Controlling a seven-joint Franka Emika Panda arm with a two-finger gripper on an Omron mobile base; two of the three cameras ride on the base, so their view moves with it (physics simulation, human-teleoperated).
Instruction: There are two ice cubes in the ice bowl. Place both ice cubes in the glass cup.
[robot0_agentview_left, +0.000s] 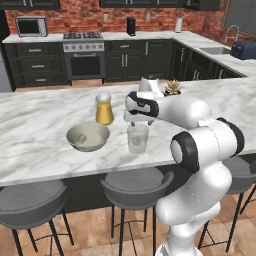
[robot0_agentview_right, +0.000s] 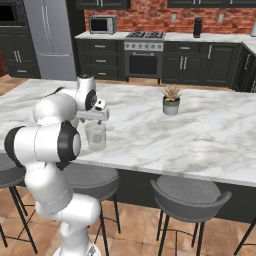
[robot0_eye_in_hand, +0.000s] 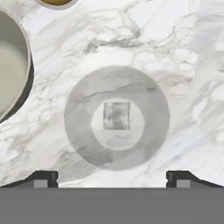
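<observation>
Hand view: your gripper (robot0_eye_in_hand: 112, 179) has its jaws wide apart, holding nothing, straight above the glass cup (robot0_eye_in_hand: 117, 117). One ice cube (robot0_eye_in_hand: 117, 116) lies on the cup's bottom, dead centre. Ice bowl (robot0_eye_in_hand: 13, 65) sits at 10 o'clock from the cup, just beside it; its inside is mostly cut off, but the left base view shows the second cube is in there. Next reach probably goes that way.

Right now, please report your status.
Pincer open, above glass cup. One ice cube inside cup. Ice bowl beside it. Nothing in the way.
</observation>
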